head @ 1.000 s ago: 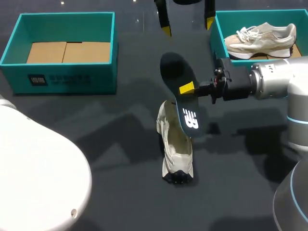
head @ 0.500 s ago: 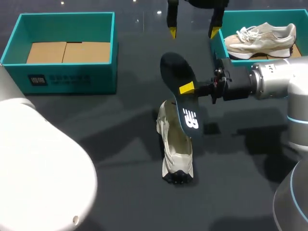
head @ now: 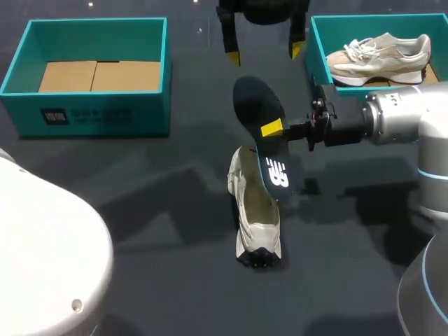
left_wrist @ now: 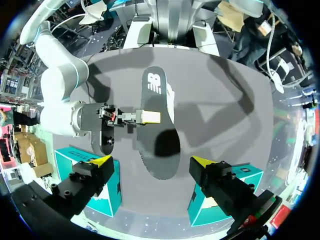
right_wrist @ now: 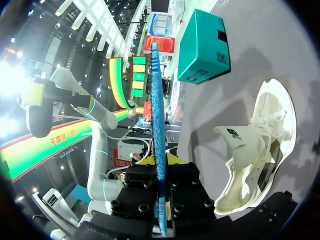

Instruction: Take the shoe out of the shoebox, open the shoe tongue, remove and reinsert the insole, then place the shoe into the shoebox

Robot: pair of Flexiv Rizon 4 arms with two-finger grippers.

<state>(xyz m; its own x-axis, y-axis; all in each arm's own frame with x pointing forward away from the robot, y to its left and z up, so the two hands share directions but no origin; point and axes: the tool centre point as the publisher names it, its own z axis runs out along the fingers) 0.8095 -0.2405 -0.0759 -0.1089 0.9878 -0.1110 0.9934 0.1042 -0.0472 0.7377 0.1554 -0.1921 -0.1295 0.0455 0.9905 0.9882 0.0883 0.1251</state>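
Over the last second only my left arm moved. My left gripper, at 12 o'clock above the table, dipped a little and then slid toward 9 o'clock. Its fingers were wide apart and held nothing. My right gripper did not stir; it stayed clamped on the insole at about mid-length. It held the insole in the air, with the toe end toward 12 o'clock and the heel end hanging over the loose shoe. That shoe lay on the table at 6 o'clock of the insole, with its mouth gaping.

I judged that the insole was out and waiting to go back in. The left gripper seemed to be lining up to help, either to take the free end or to steady the shoe.

Counted:
- One insole.
- Two shoes: the loose one, and a second shoe lying in the shoebox at 2 o'clock.
- Two shoeboxes: that one, and an empty shoebox at 10 o'clock.
- Two grippers.
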